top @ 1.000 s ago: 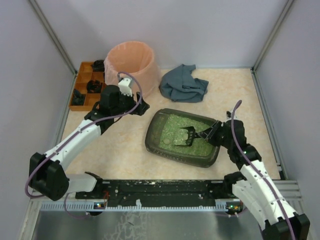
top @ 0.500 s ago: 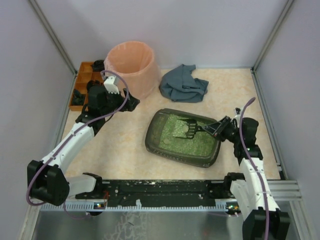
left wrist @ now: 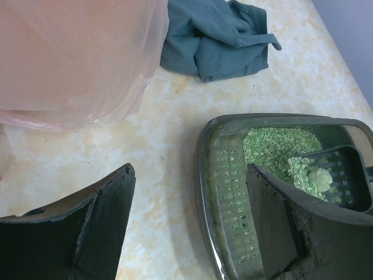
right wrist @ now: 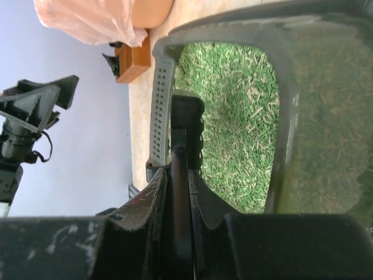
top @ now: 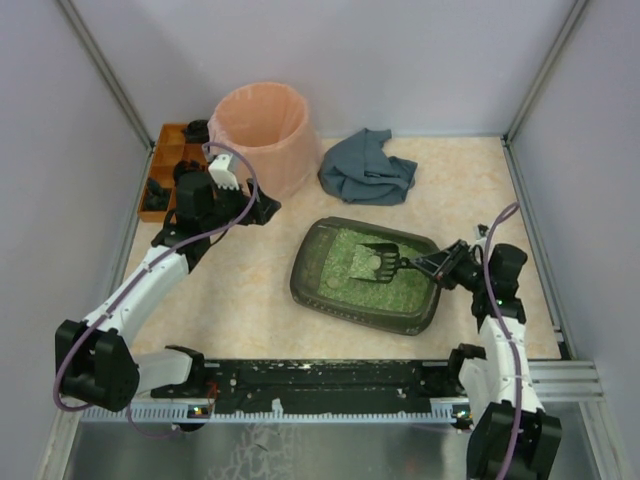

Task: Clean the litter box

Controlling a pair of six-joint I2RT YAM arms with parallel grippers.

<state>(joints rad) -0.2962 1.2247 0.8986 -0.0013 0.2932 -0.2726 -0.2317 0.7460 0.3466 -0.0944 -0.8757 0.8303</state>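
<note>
No writing, label, brand mark, number or sign can be read anywhere: none on the scoop (top: pixel 372 262) clamped in the right gripper (top: pixel 443 266), the litter box (top: pixel 303 283) beneath it, or the pink-lined bin (top: pixel 280 150) just beyond the left gripper (top: pixel 262 210).

The left arm reaches forward, and the left gripper (top: pixel 264 210) has its 2 fingers wide apart. The right arm is bent, and the right gripper (top: pixel 436 265) pinches a scoop (top: pixel 375 262).

You get bright, even overhead light with soft shadows on the worktop (top: pixel 250 300); both wrist views blur their own near fingers.
</note>
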